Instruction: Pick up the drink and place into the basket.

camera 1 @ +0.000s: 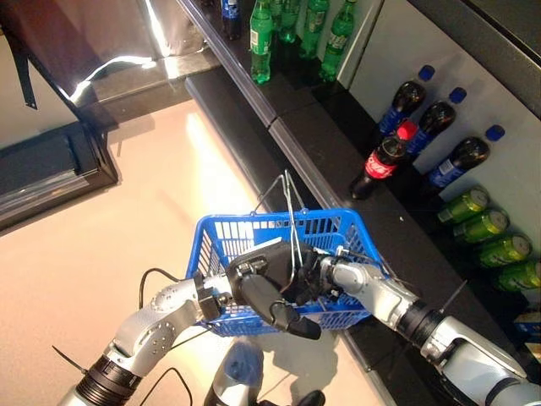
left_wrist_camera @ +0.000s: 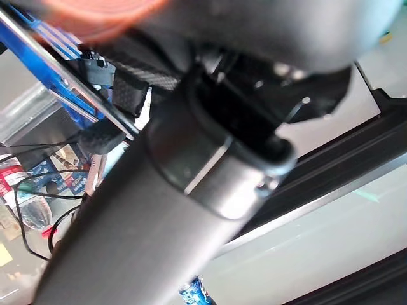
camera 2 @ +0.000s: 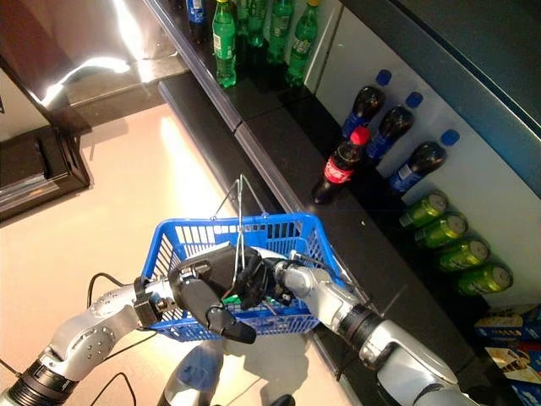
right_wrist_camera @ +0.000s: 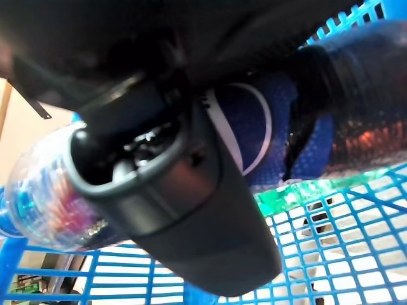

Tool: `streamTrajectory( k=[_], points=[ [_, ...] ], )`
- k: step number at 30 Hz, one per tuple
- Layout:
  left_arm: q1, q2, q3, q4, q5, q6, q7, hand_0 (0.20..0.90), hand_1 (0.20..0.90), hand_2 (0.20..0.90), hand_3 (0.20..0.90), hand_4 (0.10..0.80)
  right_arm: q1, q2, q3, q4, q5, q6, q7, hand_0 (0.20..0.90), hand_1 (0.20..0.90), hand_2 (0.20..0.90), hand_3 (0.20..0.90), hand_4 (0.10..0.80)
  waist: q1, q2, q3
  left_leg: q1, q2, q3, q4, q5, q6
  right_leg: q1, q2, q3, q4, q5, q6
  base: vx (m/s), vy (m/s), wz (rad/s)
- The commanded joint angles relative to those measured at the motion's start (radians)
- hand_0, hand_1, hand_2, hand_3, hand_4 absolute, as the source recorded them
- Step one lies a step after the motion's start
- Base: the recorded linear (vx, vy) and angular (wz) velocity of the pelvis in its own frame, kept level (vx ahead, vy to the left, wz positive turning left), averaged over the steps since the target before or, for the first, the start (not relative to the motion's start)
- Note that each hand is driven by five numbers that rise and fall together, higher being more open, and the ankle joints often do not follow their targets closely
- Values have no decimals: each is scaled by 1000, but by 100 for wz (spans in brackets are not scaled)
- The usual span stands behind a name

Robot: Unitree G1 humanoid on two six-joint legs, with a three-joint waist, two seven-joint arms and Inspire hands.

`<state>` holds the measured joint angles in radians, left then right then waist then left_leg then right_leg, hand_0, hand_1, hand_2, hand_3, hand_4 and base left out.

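The blue plastic basket [camera 1: 279,222] hangs in front of me beside the shelf ledge, its wire handles standing up. My left hand [camera 1: 258,288] is at the basket's near rim, fingers curled round the wire handle [left_wrist_camera: 108,117]. My right hand [camera 1: 317,275] reaches down inside the basket. In the right wrist view its thumb [right_wrist_camera: 191,210] lies across a dark drink bottle with a blue label [right_wrist_camera: 254,127], just above the basket's mesh floor. Something green [right_wrist_camera: 299,194] lies in the basket too.
To the right runs a black shelf ledge [camera 1: 296,152]. On the shelf lie a red-capped cola bottle [camera 1: 385,161], blue-capped dark bottles [camera 1: 406,101], green cans [camera 1: 486,224] and, farther back, green bottles [camera 1: 262,42]. A dark cabinet [camera 1: 51,169] stands on the left.
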<state>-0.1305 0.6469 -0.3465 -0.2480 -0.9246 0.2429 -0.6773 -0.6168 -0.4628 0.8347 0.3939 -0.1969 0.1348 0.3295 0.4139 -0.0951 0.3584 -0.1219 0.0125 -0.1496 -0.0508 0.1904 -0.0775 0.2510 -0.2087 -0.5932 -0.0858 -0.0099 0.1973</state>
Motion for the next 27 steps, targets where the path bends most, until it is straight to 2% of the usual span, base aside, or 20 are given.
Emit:
streamTrajectory(
  k=[1,12,21,27],
  points=[
    [-210,-192,-54,-351,-161,-223,-229,300,300,300,200,100,-72,80,74,38,6,-58,4,300,300,300,200,100,20,-17,-291,85,18,-18,-36,-87,-23,2,39,22,7,6,-63,0,0,0],
    [-247,-196,-59,-369,-173,-218,-239,300,300,300,200,100,-46,147,71,199,-1,-65,62,300,300,300,200,100,31,-19,-299,87,15,-21,-36,-89,-21,3,42,17,8,4,-65,3,4,1],
    [-271,-210,-65,-385,-182,-196,-241,300,300,300,200,100,-35,208,82,318,-8,-52,179,300,300,300,200,100,46,-22,-306,87,12,-34,-36,-89,-19,5,43,3,10,0,-69,0,0,0],
    [-277,-221,-70,-391,-181,-184,-243,300,300,300,200,100,-37,243,94,360,-10,-42,205,300,300,300,200,100,56,-24,-308,86,9,-43,-36,-89,-19,5,46,-2,7,0,-73,5,0,5]
  ],
)
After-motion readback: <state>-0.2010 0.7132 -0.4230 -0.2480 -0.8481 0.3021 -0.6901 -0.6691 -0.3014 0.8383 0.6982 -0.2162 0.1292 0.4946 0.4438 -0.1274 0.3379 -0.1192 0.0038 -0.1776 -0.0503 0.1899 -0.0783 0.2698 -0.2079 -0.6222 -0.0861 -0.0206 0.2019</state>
